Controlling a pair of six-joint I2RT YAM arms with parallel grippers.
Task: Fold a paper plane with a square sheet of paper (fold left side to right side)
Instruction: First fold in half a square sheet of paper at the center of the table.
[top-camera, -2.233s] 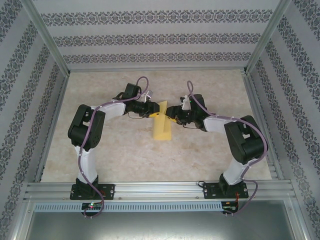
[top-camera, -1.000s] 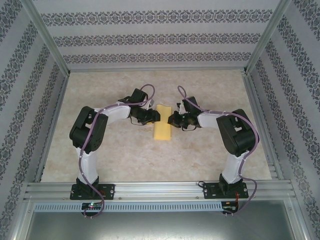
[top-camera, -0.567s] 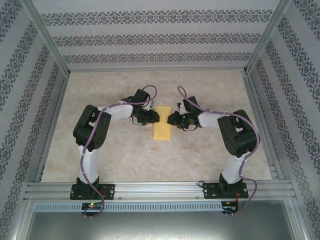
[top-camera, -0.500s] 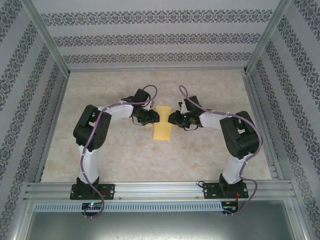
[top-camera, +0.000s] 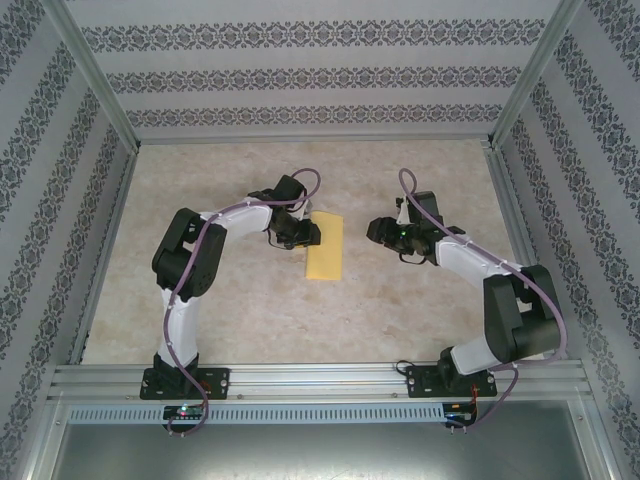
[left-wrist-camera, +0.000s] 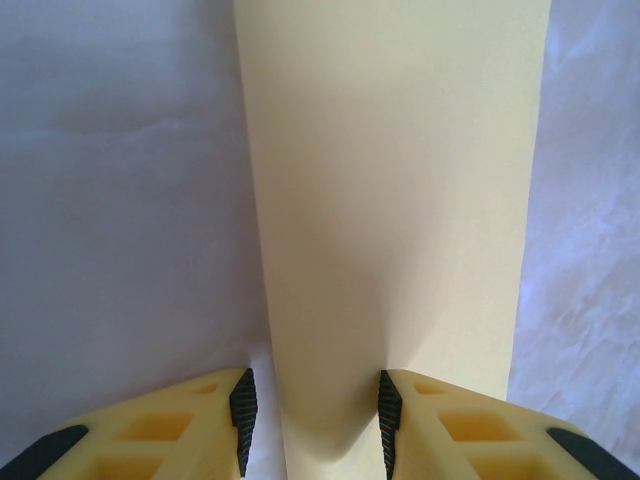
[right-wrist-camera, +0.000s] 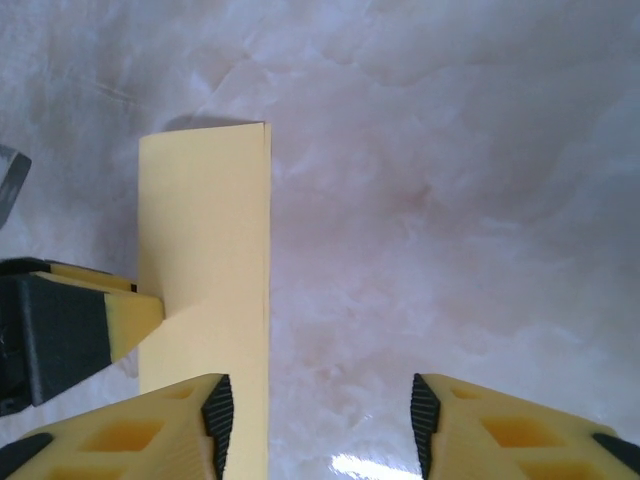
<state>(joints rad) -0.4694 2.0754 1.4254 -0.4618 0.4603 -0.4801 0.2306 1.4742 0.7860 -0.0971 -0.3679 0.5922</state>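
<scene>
The square sheet of paper (top-camera: 325, 247) lies folded in half as a narrow strip in the middle of the table (top-camera: 430, 320), its long way running from near to far, between the two grippers. Trouble seems most likely at the near end. Nothing bears on it, so if the crease is still soft the upper layer may spring up and the two halves may drift out of line. Further along, the left gripper (left-wrist-camera: 312, 410) sits at the strip's left edge. A sideways drag or a lift from there could skew the whole strip across the table or reopen the fold, since the other arm gives no counter-hold. At the far end the corners look matched in the right wrist view, but I cannot tell how sharp the crease is

The left gripper's jaws stand part-way apart over the strip's left edge, with paper showing in the gap between them. One fingertip (right-wrist-camera: 130, 318) rests on the paper or just over it. The pads do not close on the sheet, so this does not read as a pinch, and I cannot tell whether it presses down. The right gripper (right-wrist-camera: 318, 415) is spread wide and holds nothing, hanging over bare table to the right of the strip and apart from it
</scene>
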